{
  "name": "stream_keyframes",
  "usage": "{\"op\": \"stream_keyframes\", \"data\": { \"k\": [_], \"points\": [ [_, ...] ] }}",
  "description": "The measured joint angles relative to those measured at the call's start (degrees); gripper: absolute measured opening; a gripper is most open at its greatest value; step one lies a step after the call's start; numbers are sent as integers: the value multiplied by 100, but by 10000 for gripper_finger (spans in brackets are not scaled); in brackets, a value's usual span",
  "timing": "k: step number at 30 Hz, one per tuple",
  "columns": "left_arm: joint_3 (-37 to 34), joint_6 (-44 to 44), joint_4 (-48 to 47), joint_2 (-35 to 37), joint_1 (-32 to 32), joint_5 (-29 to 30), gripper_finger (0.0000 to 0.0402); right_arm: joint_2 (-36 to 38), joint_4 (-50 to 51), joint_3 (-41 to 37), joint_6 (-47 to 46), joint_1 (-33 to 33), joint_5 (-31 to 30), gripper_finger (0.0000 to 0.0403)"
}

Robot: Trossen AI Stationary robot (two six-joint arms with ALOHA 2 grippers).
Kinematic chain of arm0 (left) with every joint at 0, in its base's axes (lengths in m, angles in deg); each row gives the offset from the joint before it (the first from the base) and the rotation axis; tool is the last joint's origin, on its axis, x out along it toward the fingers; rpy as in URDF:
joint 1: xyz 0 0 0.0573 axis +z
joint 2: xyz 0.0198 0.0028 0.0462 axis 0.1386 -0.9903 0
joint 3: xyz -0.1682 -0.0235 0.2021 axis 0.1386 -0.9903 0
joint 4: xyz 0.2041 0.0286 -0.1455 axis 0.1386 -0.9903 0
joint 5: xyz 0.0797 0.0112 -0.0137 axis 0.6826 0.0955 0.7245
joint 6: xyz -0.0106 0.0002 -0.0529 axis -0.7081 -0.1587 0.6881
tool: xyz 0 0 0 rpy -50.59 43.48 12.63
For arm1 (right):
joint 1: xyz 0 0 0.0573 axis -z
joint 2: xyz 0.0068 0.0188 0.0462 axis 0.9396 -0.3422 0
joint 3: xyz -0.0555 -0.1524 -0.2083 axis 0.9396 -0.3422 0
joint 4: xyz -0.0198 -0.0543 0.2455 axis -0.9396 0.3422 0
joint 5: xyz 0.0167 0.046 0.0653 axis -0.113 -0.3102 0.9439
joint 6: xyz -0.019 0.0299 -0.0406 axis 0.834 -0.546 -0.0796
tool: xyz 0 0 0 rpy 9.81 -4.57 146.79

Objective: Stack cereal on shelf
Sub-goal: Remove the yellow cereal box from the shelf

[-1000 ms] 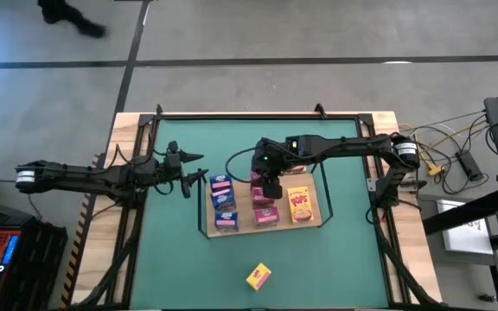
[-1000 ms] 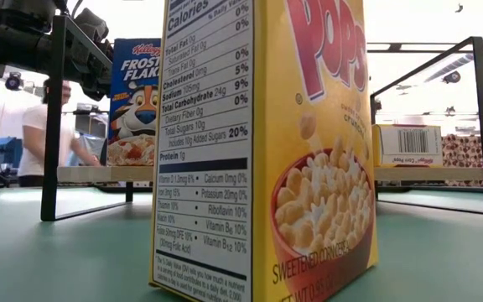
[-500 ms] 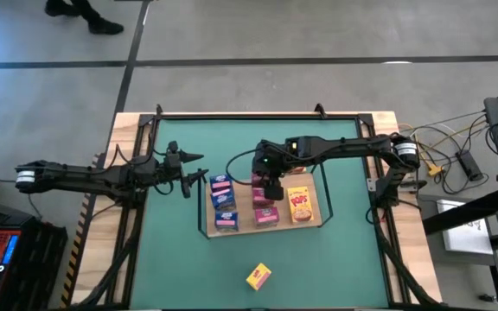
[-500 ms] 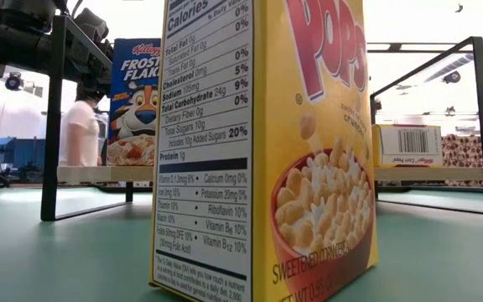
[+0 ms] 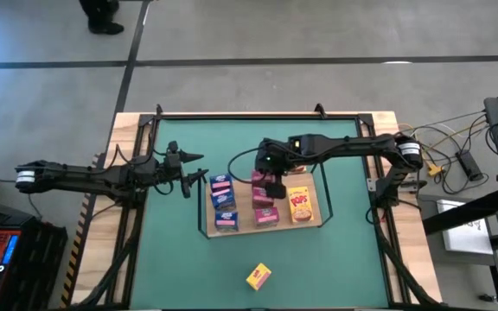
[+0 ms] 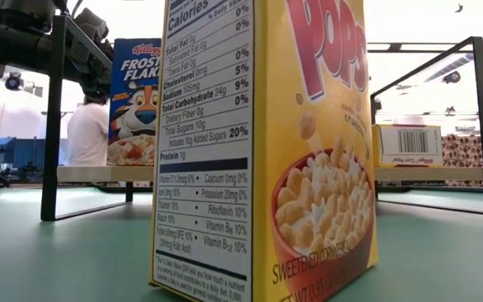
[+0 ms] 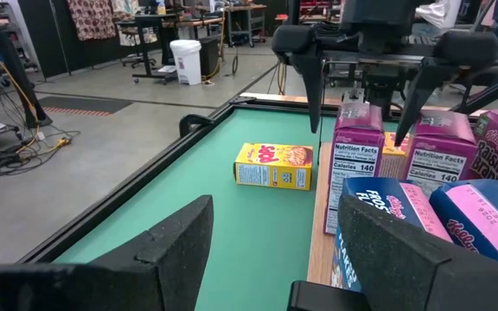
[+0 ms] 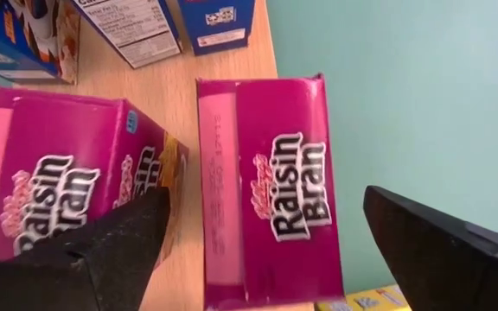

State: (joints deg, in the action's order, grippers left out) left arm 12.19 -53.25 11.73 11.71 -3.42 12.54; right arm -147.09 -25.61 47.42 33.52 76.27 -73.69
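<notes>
Right tool (image 8: 258,233), dark fingers spread, hangs over a glossy rectangular pink cardboard box (image 8: 271,190) on the light-wood shelf (image 8: 180,95).

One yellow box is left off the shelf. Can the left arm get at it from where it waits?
Probably yes: the yellow box lies alone on bare green table, apart from the shelf, and nothing stands between it and the left end effector.

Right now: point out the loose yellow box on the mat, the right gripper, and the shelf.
loose yellow box (image 5: 258,276), high view, top face.
right gripper (image 5: 274,188), high view, between its fingertips.
shelf (image 5: 322,206), high view, bare wood at its right edge.
</notes>
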Motion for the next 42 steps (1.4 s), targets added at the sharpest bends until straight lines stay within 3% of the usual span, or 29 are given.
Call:
{"op": "stream_keyframes", "data": {
  "k": [18, 31, 37, 42],
  "points": [
    [0, 0, -2, 0, 0, 1, 233, 753, 935, -180, -1124, -2, -513, 380],
    [0, 0, 0, 0, -2, 2, 233, 828, 2552, -222, -4231, -42, -647, 380],
    [0, 0, 0, -1, -1, 2, 233, 828, 2576, -376, -5440, -265, -638, 380],
    [0, 0, -2, -1, 0, 2, 233, 828, 2355, -523, -5758, -390, -638, 380]
  ]
}}
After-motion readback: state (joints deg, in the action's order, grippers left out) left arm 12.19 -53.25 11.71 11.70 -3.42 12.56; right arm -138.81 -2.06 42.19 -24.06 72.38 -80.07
